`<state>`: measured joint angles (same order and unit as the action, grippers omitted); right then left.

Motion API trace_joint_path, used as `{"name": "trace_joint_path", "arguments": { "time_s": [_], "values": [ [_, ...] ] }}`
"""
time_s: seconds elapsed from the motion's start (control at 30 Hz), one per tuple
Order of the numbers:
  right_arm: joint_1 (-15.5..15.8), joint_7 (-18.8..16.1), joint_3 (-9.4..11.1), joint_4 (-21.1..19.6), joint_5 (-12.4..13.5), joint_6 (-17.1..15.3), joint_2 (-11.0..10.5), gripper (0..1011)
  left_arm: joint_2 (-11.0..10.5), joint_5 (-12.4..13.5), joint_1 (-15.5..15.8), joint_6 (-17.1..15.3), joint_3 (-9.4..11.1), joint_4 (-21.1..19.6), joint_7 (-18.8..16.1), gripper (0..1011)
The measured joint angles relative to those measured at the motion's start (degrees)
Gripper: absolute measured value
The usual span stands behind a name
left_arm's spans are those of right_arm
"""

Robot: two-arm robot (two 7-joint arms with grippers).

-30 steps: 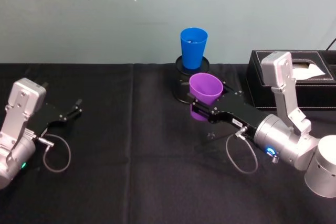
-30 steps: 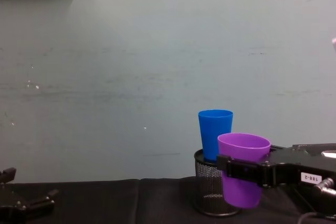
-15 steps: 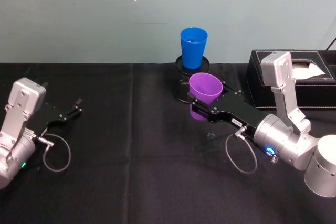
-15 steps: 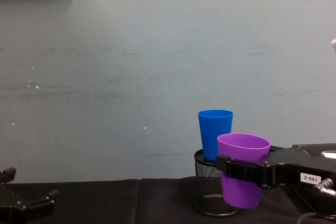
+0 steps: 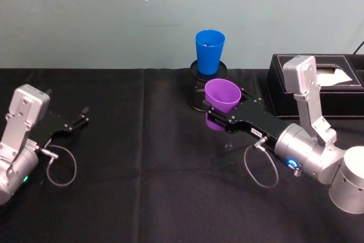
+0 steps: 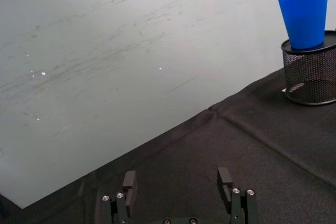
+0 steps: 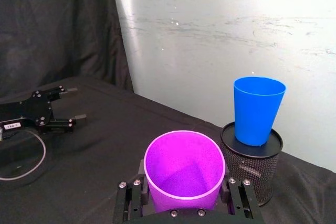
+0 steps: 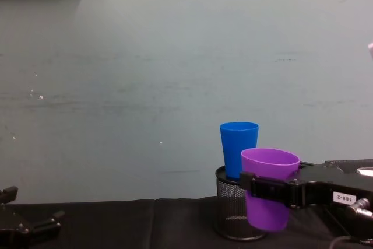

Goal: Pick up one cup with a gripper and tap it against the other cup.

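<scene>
I hold the purple cup (image 5: pixel 222 98) in my right gripper (image 5: pixel 219 116), the flat fingers pressed against opposite sides of its wall, below the rim. This low grip leaves the upper band of the cup bare, so that plastic, not finger, can meet the target. The cup is upright with its mouth open to the top. From the chest view it appears clear of the black tablecloth (image 5: pixel 142 169).

The blue cup (image 5: pixel 209 52) stands upright on top of the black mesh pen holder (image 5: pixel 196 98), at the far side of the table. This raises its base to a level below my cup's rim. My cup sits just in front of the holder, on the near side, and the two cups are apart; no contact is made yet.

My judgement: the pick-up step is complete and the tap step is in hand. The next move calls for a small lift and a short advance, so that the purple wall meets the blue wall and not the mesh. Risk: the blue cup is light and perched high. A firm push could tip it off the holder.

My left gripper (image 5: pixel 79 119) is held above the cloth at the left, fingers spread and holding nothing. It is well apart from both cups and takes no part.
</scene>
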<state>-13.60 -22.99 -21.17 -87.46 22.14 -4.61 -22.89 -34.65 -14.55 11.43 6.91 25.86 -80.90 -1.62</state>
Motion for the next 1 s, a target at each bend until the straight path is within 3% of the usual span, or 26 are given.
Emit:
{"name": "trace_joint_path", "arguments": {
  "time_s": [1.0],
  "values": [
    [0.00,-0.06,0.00,0.01,-0.01,0.04,0.00,737,0.00,0.00,0.00,0.00,0.00,0.00,0.00,1000]
  ]
}}
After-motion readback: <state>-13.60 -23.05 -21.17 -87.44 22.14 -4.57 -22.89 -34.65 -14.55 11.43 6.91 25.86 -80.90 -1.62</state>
